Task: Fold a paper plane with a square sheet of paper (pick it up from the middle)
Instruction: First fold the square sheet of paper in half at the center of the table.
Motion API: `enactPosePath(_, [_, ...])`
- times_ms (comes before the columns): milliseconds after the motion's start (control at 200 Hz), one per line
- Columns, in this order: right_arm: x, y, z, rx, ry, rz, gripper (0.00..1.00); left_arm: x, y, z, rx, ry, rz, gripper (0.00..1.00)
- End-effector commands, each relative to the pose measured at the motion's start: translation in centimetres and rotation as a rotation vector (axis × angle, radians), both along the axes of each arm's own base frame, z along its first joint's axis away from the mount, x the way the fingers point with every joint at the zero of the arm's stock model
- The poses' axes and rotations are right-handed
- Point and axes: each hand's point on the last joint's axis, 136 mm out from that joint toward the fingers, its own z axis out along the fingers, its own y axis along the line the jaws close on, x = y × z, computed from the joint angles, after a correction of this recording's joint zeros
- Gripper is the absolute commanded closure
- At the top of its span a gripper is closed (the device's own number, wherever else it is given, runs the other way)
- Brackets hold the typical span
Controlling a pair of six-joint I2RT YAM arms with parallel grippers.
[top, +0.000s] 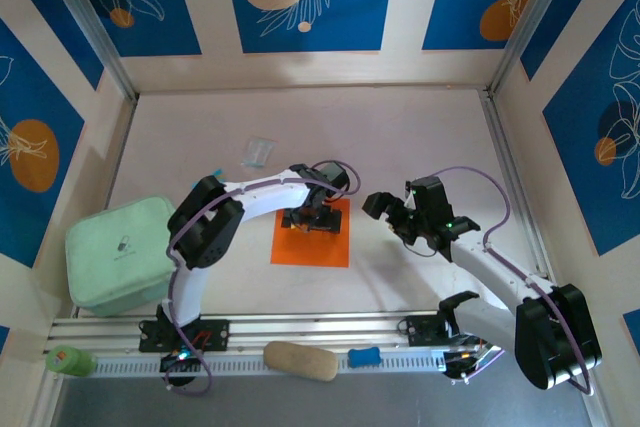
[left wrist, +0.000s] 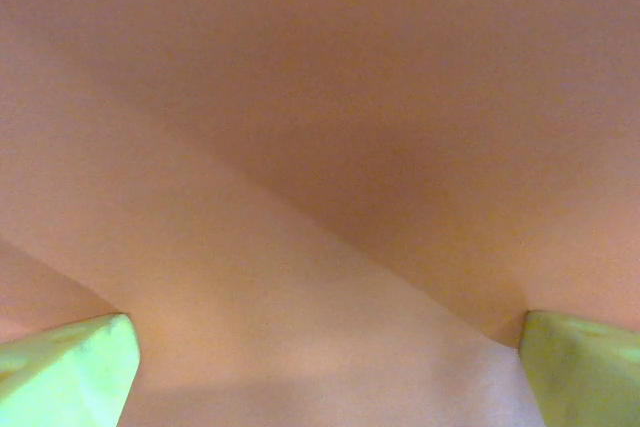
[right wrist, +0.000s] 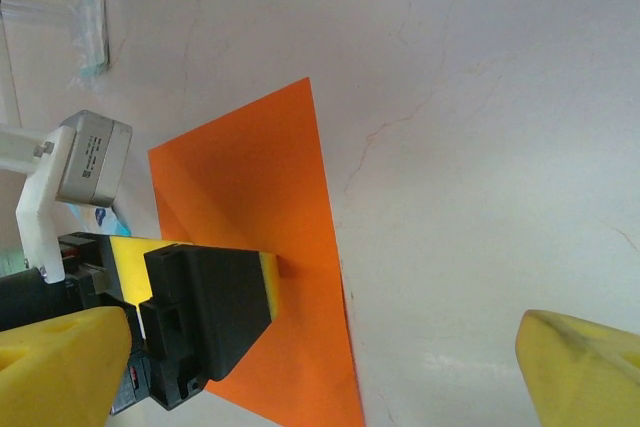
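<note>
The right gripper (top: 395, 215) hangs wide open and empty at 3 o'clock from the square sheet of paper (top: 312, 247), which lies flat mid-tabletop (top: 420, 127). The left gripper (top: 313, 215) is down on the sheet's far half, jaws spread wide, nothing pinched. Likely trouble: closing from there could skid or crumple the thin paper rather than raise a ridge, and a pinch at 12 o'clock of the middle would lift it lopsided. The mint green pad (top: 120, 252) at 9 o'clock bears a small mark, and the left wrist's white housing (right wrist: 90, 157) a label; neither is legible. The clear wrapper (top: 257, 152) at 11 o'clock shows no readable print.
</note>
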Motion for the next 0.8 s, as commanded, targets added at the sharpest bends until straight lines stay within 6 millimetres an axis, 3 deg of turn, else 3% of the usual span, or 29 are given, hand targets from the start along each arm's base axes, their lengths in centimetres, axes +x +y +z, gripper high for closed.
enactPosePath(0, [-0.4, 0.0, -0.1, 0.005, 0.011, 0.014, 0.01, -3.1, 1.2, -4.8, 0.058, 0.141, 0.019, 0.04])
enactPosePath(290, [-0.2, 0.0, 0.0, 0.004, 0.014, 0.006, 0.01, -2.9, 1.4, -5.0, 0.07, 0.132, 0.011, 0.06])
enactPosePath(485, [0.1, 0.3, 0.7, 0.015, 0.003, 0.015, 0.01, -2.1, 0.6, -3.5, 0.026, 0.084, -0.01, 0.11])
enactPosePath(610, [0.3, 0.4, 1.6, 0.019, -0.021, 0.018, 0.01, -1.4, -0.6, -1.8, -0.053, 0.029, -0.034, 0.25])
enactPosePath(795, [0.7, -0.9, 3.5, -0.029, -0.12, -0.032, 0.01, 0.0, -1.4, 1.8, -0.165, -0.108, -0.048, 0.46])
